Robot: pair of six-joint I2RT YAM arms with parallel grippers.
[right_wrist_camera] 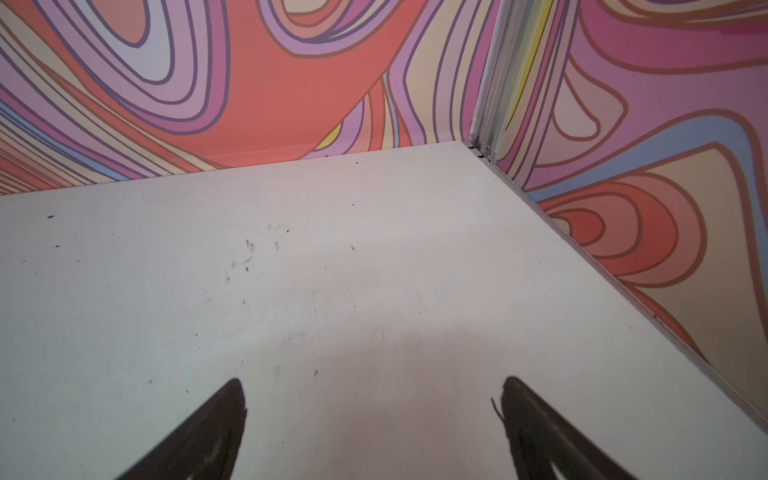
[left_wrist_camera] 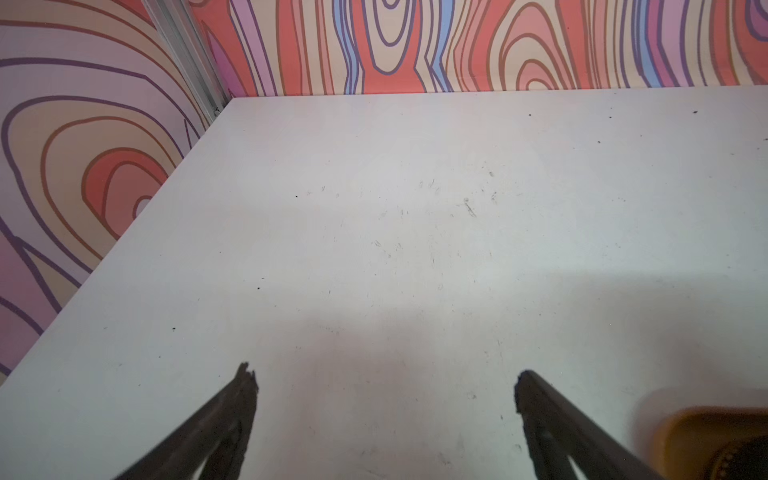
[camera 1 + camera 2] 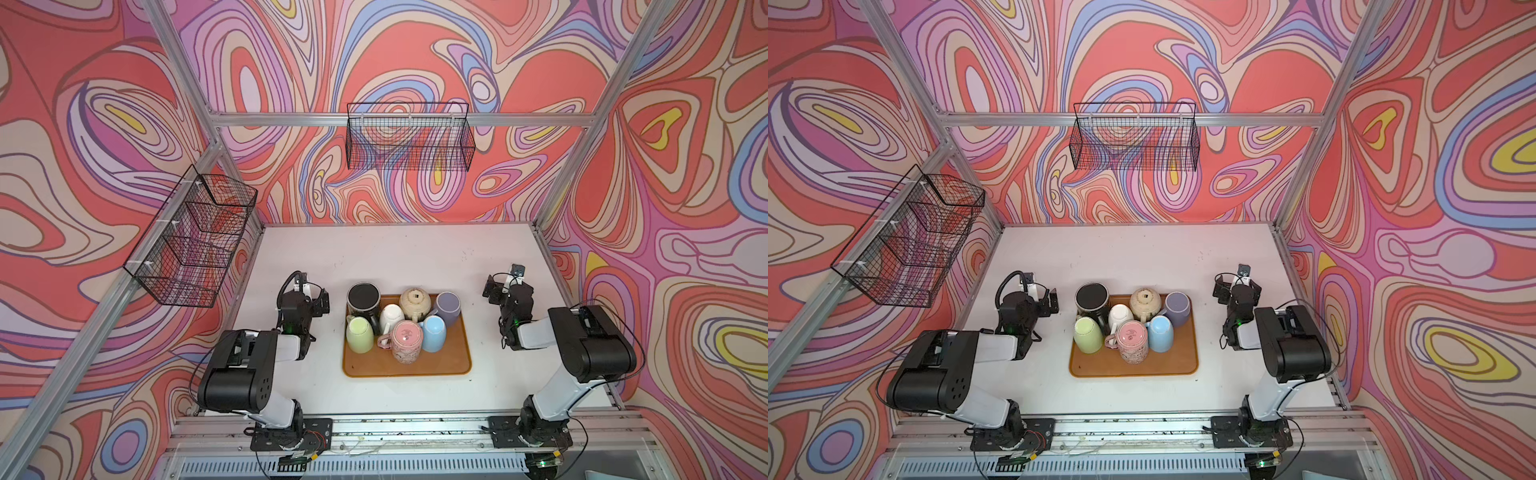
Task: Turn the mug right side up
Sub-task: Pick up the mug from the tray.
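We find glossy ceramic pieces crowding a smooth brown tray point(image 3: 453, 365) with rounded corners, on the scuffed white table point(image 2: 415, 208): a black mug point(image 3: 363, 300), a bulbous cream mug point(image 3: 414, 302), a purple mug point(image 3: 448, 306), a white mug point(image 3: 391, 316), a green mug point(image 3: 360, 337), a blue mug point(image 3: 433, 332) and a patterned pink mug point(image 3: 405, 338). Each seems to stand mouth down, long axis vertical. The pink mug's handle points to our left. The left gripper point(image 2: 384, 382) and right gripper point(image 1: 372, 390) hover over bare table, dark tapered fingers spread wide, holding nothing.
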